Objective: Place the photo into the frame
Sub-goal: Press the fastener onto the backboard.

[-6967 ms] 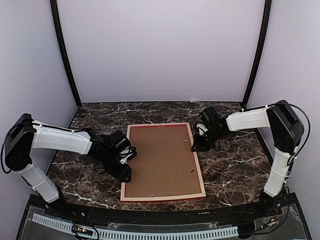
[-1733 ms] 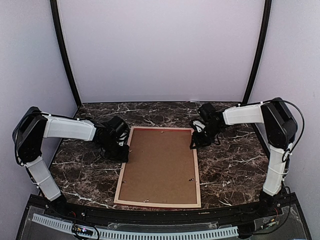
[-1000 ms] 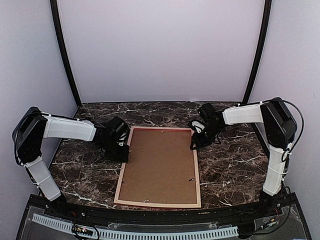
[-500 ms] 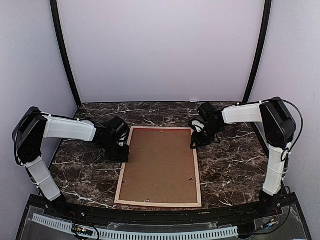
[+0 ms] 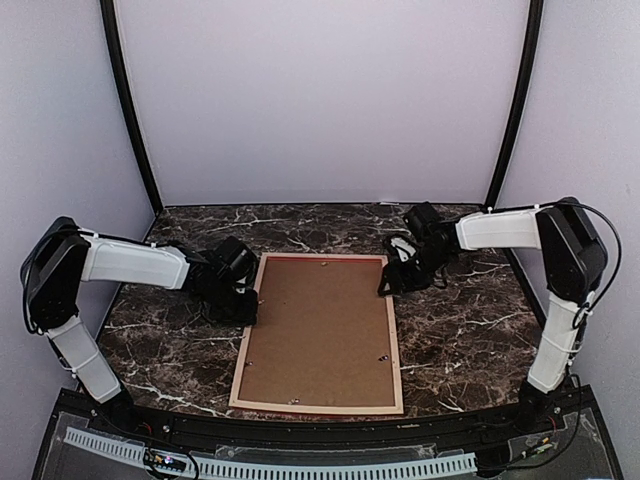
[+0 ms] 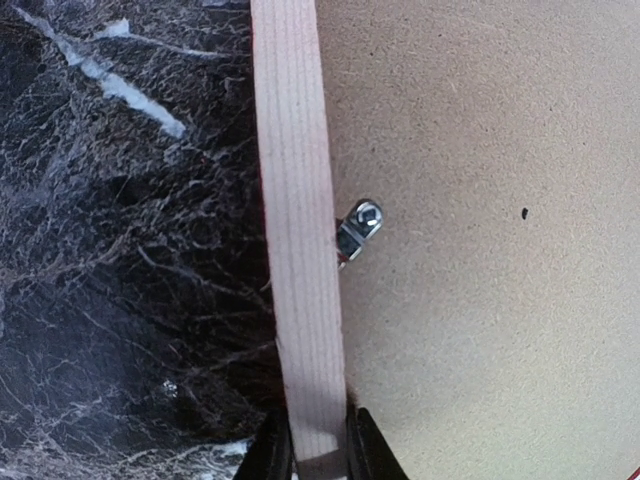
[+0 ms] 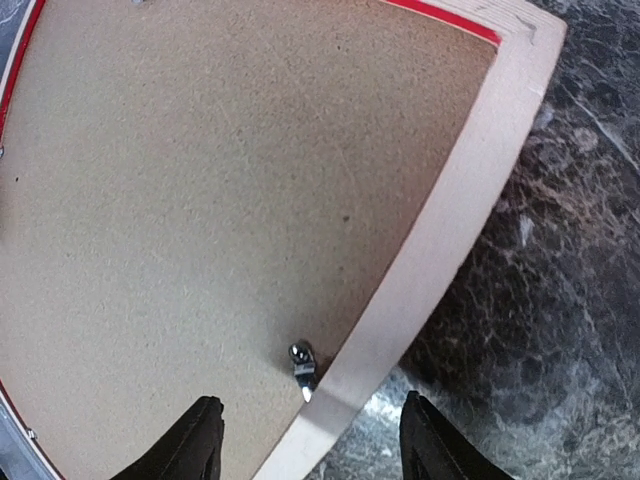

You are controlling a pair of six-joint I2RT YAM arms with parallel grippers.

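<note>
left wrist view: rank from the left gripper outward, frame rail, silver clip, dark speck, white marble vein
1. pale wood frame rail, between the fingers of the left gripper
2. silver metal clip, right of rail
3. dark speck on brown backing board, right
4. white marble vein, upper left

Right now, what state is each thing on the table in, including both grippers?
Red picture frame with pale wood back: lying face down on the dark marble table.
Brown cardboard backing board: seated in the frame's back.
Left gripper: shut on the frame's left rail.
Right gripper: open, straddling the frame's right rail.
</note>
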